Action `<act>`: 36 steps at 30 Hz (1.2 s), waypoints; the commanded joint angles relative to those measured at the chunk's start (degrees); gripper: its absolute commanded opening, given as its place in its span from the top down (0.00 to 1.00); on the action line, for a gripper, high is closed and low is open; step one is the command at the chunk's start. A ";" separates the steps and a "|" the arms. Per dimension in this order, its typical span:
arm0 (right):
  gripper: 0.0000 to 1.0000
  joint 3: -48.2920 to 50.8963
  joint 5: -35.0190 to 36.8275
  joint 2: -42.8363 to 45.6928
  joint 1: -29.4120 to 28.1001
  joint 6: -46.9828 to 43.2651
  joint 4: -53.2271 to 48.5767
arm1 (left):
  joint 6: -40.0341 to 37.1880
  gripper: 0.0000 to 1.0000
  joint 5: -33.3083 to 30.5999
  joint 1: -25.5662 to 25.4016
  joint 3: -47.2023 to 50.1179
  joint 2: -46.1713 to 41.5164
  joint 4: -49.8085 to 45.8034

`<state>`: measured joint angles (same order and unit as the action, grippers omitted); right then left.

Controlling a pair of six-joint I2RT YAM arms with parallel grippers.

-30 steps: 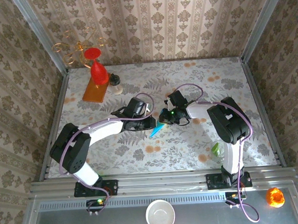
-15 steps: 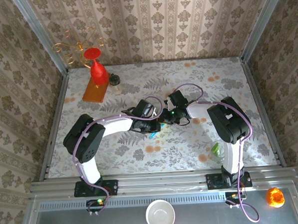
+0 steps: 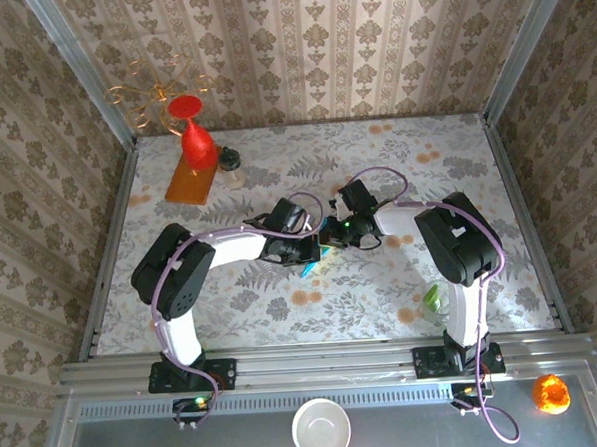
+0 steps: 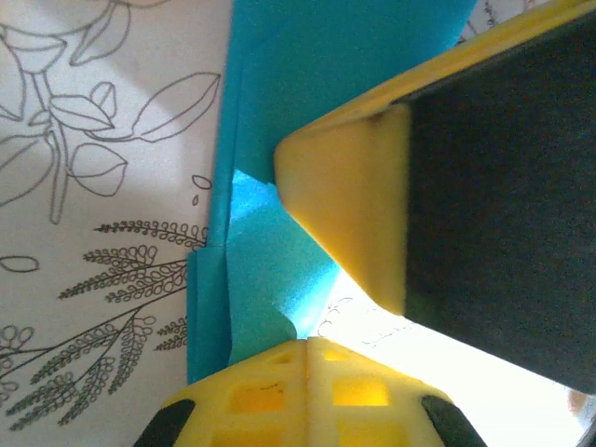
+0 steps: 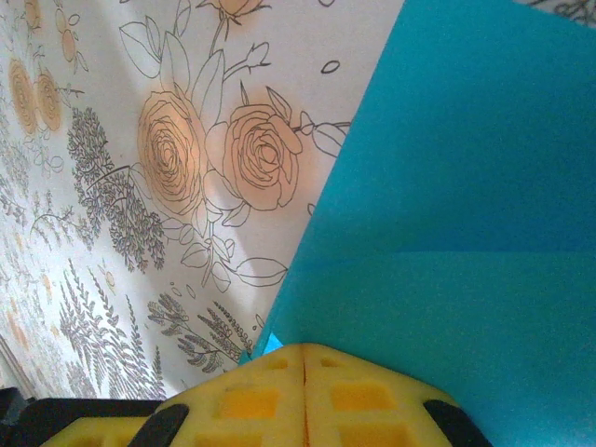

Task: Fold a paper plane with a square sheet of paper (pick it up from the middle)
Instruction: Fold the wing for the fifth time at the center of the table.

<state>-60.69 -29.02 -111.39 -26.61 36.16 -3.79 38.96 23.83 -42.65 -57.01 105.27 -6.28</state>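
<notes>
now the left gripper (image 4: pixel 307 345) and right gripper (image 5: pixel 305 354) clamp the paper plane (image 5: pixel 466 186) well apart from the red vase (image 3: pixel 198 141); the right one holds still.

Paper plane (image 5: pixel 466 186) plain teal-blue — table (image 5: pixel 307 28) white, printed with orange roses and grey ferns.

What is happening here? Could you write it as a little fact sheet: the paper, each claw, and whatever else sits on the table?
paper: teal paper, partly folded, creases showing
where: middle of the floral table
left arm: left gripper shut on the paper's folded edge
right arm: right gripper shut on the paper, right next to the left one
far left corner: red vase standing on an orange board
</notes>
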 commanded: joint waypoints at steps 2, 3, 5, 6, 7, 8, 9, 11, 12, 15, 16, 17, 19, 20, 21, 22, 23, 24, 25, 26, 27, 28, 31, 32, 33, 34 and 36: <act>0.91 0.33 1.21 -2.94 -0.20 -0.72 -4.35 | 0.67 0.98 1.04 0.29 0.98 0.63 0.24; 0.90 0.31 1.32 -2.99 -0.20 -0.74 -4.57 | 0.68 0.98 1.04 0.35 1.18 0.63 0.22; 0.90 0.04 1.64 -3.22 -0.21 -0.73 -5.00 | 0.70 0.99 0.90 0.40 1.79 0.55 0.04; 0.90 -0.12 1.91 -3.32 -0.20 -0.78 -5.45 | 0.76 0.99 0.94 0.42 2.08 0.46 -0.03; 0.90 -0.34 2.32 -3.46 -0.20 -0.85 -5.99 | 0.76 0.99 0.90 0.32 2.41 0.37 -0.20; 0.91 -0.61 2.75 -3.57 -0.20 -0.94 -6.69 | 0.77 0.99 0.88 0.36 2.82 0.21 -0.35; 0.91 -0.82 3.18 -3.73 -0.20 -1.07 -7.29 | 0.66 0.99 0.85 0.30 3.16 0.11 -0.52; 0.91 -1.27 3.88 -4.09 -0.20 -1.27 -8.51 | 0.68 1.00 0.78 0.33 4.09 -0.19 -0.91; 0.91 -1.41 4.24 -4.22 -0.20 -1.35 -8.91 | 0.68 1.00 0.75 0.31 4.48 -0.37 -1.08; 0.91 -1.86 5.32 -4.54 -0.16 -1.36 -10.53 | 0.37 1.00 0.30 0.04 5.82 -1.17 -2.16; 0.91 -2.03 5.71 -4.71 -0.11 -1.33 -11.10 | 0.18 1.00 0.05 -0.14 6.31 -1.60 -2.71; 0.91 -2.23 6.16 -4.86 -0.11 -1.28 -11.67 | -0.06 1.00 -0.11 -0.23 6.75 -1.92 -3.29; 0.91 -2.59 6.67 -5.20 -0.11 -1.27 -12.49 | -0.53 1.00 -0.19 -0.52 7.63 -2.71 -4.07; 0.91 -2.75 6.79 -5.38 -0.11 -1.26 -12.81 | -0.84 1.00 -0.24 -0.65 8.08 -3.15 -4.52; 0.92 -2.85 6.89 -5.54 -0.03 -1.27 -12.99 | -1.11 1.00 -0.24 -0.78 8.50 -3.51 -4.89; 0.92 -3.03 7.03 -5.59 -0.02 -1.20 -13.24 | -1.46 1.00 -0.24 -0.93 8.95 -3.95 -5.33; 0.92 -3.17 7.09 -5.82 -0.02 -1.18 -13.34 | -1.75 1.00 -0.20 -1.02 9.40 -4.39 -5.75; 0.92 -3.16 7.13 -5.85 -0.03 -1.18 -13.57 | -1.99 1.00 -0.19 -1.03 9.75 -4.75 -6.21; 0.92 -3.27 7.22 -5.85 -0.02 -1.10 -13.66 | -2.20 1.00 -0.11 -1.02 10.26 -5.22 -6.54; 0.92 -3.21 7.35 -5.94 -0.02 -1.09 -13.77 | -2.37 1.00 -0.13 -1.01 10.79 -5.61 -6.86; 0.92 -3.21 7.46 -5.98 0.00 -1.09 -13.83 | -2.46 1.00 -0.11 -0.98 11.31 -5.96 -7.06; 0.92 -3.24 7.48 -6.03 0.07 -1.08 -13.90 | -2.49 1.00 -0.18 -1.02 11.84 -6.28 -7.28; 0.92 -3.26 7.46 -6.04 0.02 -1.01 -13.97 | -2.60 1.00 -0.18 -0.89 13.42 -7.21 -7.69; 0.92 -3.23 7.48 -6.08 0.07 -1.01 -13.97 | -2.61 1.00 -0.25 -0.75 13.99 -7.63 -7.78; 0.92 -3.21 7.48 -6.11 0.07 -1.00 -13.94 | -2.51 1.00 -0.17 -0.44 14.89 -8.26 -7.58; 0.92 -3.23 7.40 -6.03 0.07 -1.05 -13.88 | -2.28 1.00 0.04 -0.04 15.85 -9.10 -7.35; 0.92 -3.25 7.31 -5.95 0.07 -1.08 -13.87 | -2.05 1.00 0.52 0.85 17.67 -10.95 -6.67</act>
<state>-65.32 -29.02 -113.32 -27.00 35.94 -10.96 37.65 24.05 -42.61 -43.48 95.61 -3.64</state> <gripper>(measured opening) 0.085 0.066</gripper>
